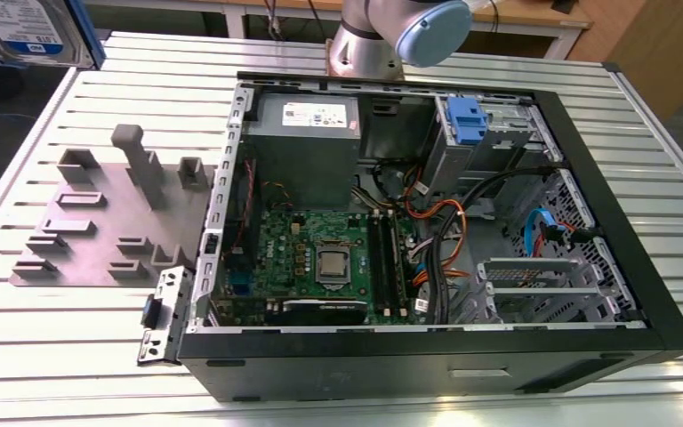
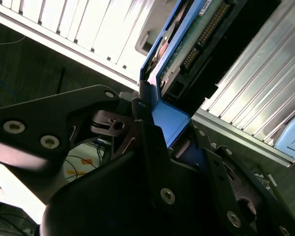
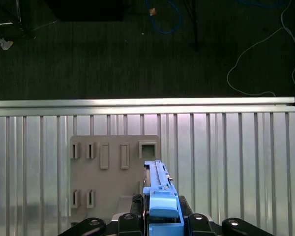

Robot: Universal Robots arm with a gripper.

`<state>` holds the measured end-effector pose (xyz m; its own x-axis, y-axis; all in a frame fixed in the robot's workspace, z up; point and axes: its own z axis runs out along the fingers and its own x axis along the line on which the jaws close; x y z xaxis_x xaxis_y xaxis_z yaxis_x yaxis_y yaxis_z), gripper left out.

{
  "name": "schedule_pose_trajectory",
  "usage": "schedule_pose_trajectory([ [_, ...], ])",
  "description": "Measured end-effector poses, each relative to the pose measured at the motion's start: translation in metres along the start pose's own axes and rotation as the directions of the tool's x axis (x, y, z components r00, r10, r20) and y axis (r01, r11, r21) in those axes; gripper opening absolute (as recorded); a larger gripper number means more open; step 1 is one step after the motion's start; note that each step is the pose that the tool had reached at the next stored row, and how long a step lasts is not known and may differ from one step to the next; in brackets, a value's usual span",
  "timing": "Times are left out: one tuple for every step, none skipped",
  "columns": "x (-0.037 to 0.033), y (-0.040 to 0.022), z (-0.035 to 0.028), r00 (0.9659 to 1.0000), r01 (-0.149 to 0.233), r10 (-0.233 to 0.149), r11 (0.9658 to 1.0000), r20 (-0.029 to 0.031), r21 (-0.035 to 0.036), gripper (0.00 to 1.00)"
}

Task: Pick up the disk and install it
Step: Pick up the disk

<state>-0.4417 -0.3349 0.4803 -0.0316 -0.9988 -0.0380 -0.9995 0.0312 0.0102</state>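
While the disk [image 1: 21, 31] hangs high over the grey holder plate [image 3: 113, 172], the gripper [image 3: 160, 219] clamps its blue bracket [image 2: 169, 118].
The open computer case [image 1: 626, 267] lies right beside the plate on the slatted table [image 1: 33, 356]; carrying probably wants a firm, level hold.

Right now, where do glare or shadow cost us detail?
Second wrist view: the table glares white, and the gripper holding the disk is nearly black. First wrist view: even light, dark floor. Exterior view: even light, no harsh glare.
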Motion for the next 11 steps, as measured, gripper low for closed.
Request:
schedule_pose_trajectory([
  [0.0, 0.0, -0.0011, 1.0, 0.0, 0.0, 1.0, 0.0, 0.0, 0.37],
  [-0.0001, 0.0, -0.0022, 1.0, 0.0, 0.0, 1.0, 0.0, 0.0, 0.37],
  [-0.0001, 0.0, -0.0032, 1.0, 0.0, 0.0, 1.0, 0.0, 0.0001, 0.37],
  [-0.0002, 0.0001, -0.0044, 1.0, 0.0, 0.0, 1.0, 0.0, 0.0, 0.37],
  [-0.0002, 0.0001, -0.0054, 1.0, 0.0, 0.0, 1.0, 0.0, 0.0001, 0.37],
  [-0.0003, 0.0001, -0.0063, 1.0, 0.0, 0.0, 1.0, 0.0001, 0.0001, 0.37],
  [-0.0003, 0.0001, -0.0073, 1.0, 0.0, 0.0, 1.0, 0.0, 0.0, 0.37],
  [-0.0003, 0.0001, -0.0082, 1.0, 0.0, 0.0, 1.0, 0.0, 0.0, 0.37],
  [-0.0004, 0.0001, -0.0091, 1.0, 0.0, 0.0, 1.0, 0.0, 0.0, 0.37],
  [-0.0004, 0.0001, -0.0099, 1.0, 0.0, 0.0, 1.0, 0.0, 0.0, 0.37],
  [-0.0004, 0.0001, -0.0105, 1.0, 0.0, 0.0, 1.0, 0.0, 0.0, 0.37],
])
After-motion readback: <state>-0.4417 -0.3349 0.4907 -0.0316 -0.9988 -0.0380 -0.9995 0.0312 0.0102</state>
